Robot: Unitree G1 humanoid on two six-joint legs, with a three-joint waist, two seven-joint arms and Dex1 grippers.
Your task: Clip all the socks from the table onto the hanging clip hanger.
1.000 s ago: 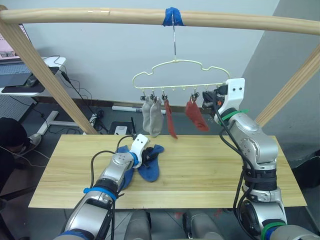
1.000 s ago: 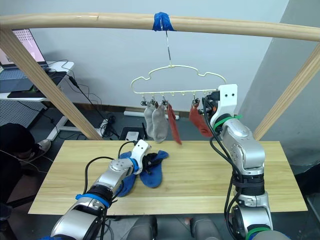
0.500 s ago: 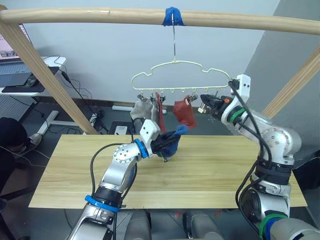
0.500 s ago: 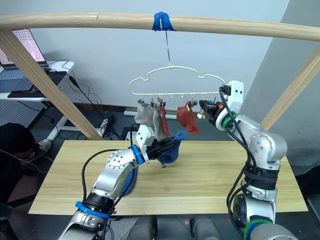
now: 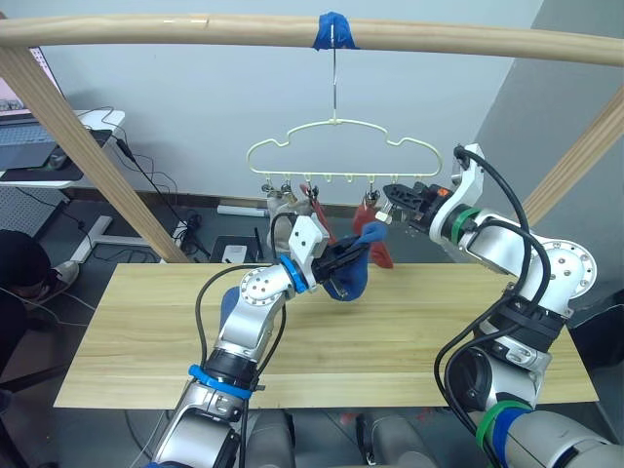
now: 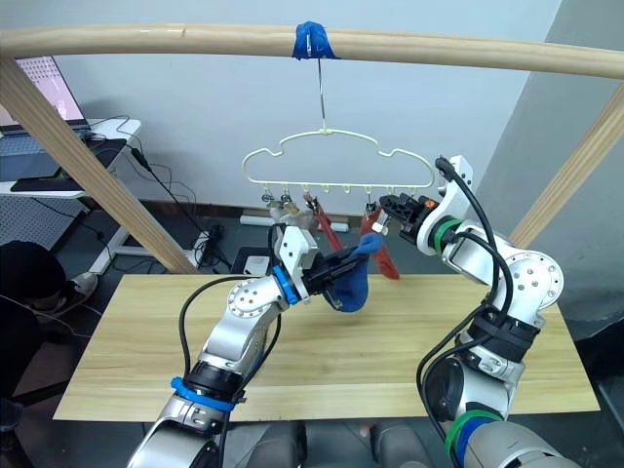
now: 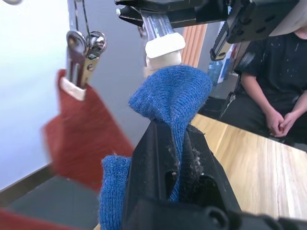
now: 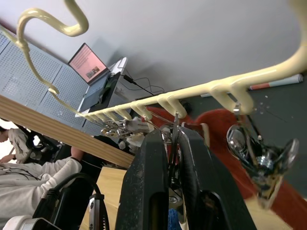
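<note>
Left eye view: pale-yellow wire clip hanger (image 5: 336, 156) hangs above the light wooden table (image 5: 409, 331). Left gripper (image 5: 343, 261), shut on a soft blue ankle sock (image 5: 353, 276), lifts its cuff up & rightward twd the small metal clip (image 8: 173, 133). Right gripper (image 5: 392, 192) is closed on that clip, just above the cuff tip.

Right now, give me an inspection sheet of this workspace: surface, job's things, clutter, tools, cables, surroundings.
Surface: the table, light wood; a second blue sock shows behind the left arm.
Job's things: the clip hanger hangs from a wooden pole; grey socks and red socks are clipped on it; a blue sock is raised toward the clips.
Clutter: nothing seen.
Tools: left tool shut on the blue sock; right tool shut on a metal clip.
Cables: black cables run along both arms; more lie on the floor behind.
Surroundings: a desk with a laptop; a seated person.
</note>
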